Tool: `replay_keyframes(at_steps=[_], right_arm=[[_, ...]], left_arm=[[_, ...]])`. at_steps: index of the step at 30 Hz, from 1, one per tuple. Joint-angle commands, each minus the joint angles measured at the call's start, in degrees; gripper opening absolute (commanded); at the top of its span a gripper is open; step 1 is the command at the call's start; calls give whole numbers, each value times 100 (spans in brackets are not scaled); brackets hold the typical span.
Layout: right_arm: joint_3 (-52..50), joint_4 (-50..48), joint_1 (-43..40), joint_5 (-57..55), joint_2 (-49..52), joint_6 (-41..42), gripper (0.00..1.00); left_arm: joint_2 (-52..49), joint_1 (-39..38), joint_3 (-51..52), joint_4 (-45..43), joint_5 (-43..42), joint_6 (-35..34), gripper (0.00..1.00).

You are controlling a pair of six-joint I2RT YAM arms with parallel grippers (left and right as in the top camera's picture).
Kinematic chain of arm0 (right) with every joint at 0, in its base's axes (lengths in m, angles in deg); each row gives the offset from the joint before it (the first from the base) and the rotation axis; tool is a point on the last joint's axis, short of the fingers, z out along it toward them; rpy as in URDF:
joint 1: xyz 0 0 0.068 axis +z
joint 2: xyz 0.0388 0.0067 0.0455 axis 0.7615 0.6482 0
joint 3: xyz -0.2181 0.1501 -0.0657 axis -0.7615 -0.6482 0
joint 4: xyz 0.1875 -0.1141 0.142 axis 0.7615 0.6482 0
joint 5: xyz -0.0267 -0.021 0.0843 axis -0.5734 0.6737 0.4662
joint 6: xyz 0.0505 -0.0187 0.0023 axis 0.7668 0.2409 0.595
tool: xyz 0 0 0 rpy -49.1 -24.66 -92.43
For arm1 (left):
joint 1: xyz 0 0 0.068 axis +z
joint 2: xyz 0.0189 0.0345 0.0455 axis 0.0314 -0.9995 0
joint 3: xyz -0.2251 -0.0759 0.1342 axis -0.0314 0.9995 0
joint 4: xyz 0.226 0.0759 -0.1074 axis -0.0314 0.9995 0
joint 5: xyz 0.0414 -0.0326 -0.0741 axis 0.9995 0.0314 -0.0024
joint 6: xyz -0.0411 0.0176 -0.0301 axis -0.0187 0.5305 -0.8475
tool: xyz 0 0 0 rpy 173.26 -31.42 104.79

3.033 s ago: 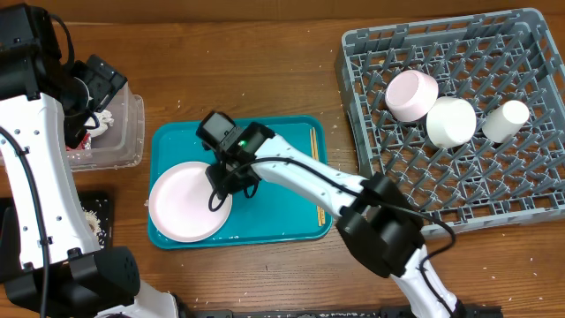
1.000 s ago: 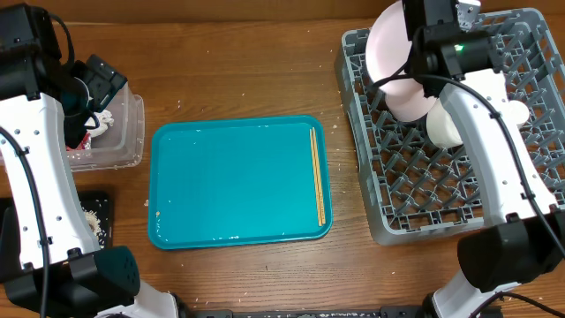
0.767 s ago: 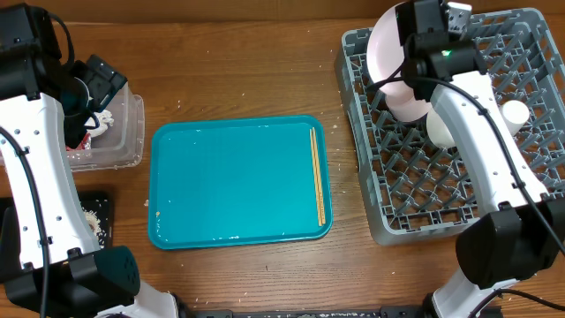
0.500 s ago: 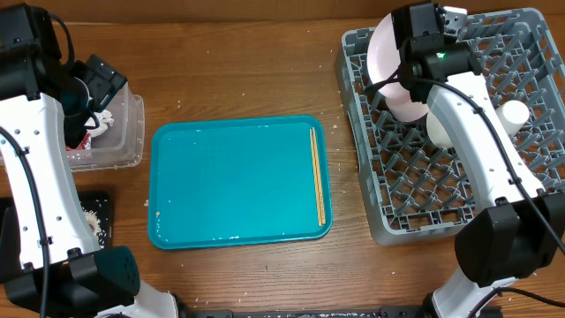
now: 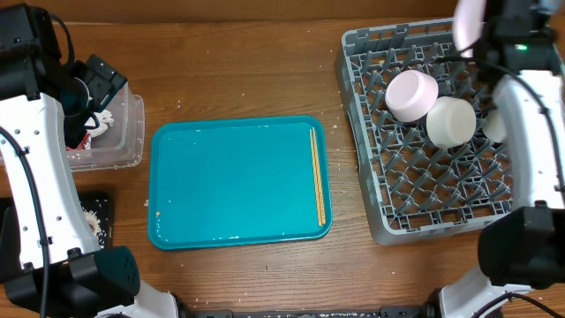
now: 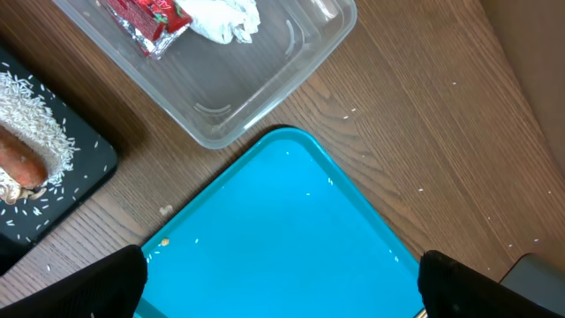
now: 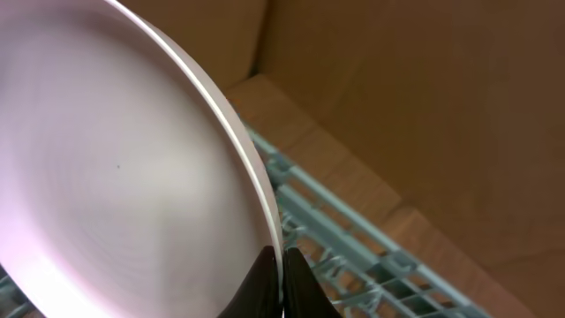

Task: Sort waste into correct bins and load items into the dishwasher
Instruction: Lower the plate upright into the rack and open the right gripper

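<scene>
- My right end effector is clamped on the rim of the large white round plate. It holds the plate on edge above the far side of the square grey plastic dish rack, at the upper right of the overhead frame.
- To seat it well, I judge I should keep the plate upright, line its edge with a gap between pegs, and lower it fully before letting go.
- A white bowl and a white cup lie in the rack just below; I must clear them.
- My left end effector has its fingers apart and holds nothing. It hangs near the clear rectangular plastic tub, which holds a shiny red wrapper and a crumpled white napkin.
- Thin wooden chopsticks lie along the right edge of the teal serving tray, not yet loaded.
</scene>
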Motion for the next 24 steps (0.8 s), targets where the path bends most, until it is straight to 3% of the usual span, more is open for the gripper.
replay_keyframes(at_steps=[1, 14, 24], right_arm=[[122, -212, -310, 286, -157, -634, 4], [-927, -1541, -411, 341, -142, -2098, 4], [-1047, -1773, -516, 459, -105, -2280, 4]], left_arm=[[-9, -7, -37, 0, -39, 107, 100], [-9, 0, -37, 0, -39, 107, 100], [-9, 0, -37, 0, -39, 105, 100]])
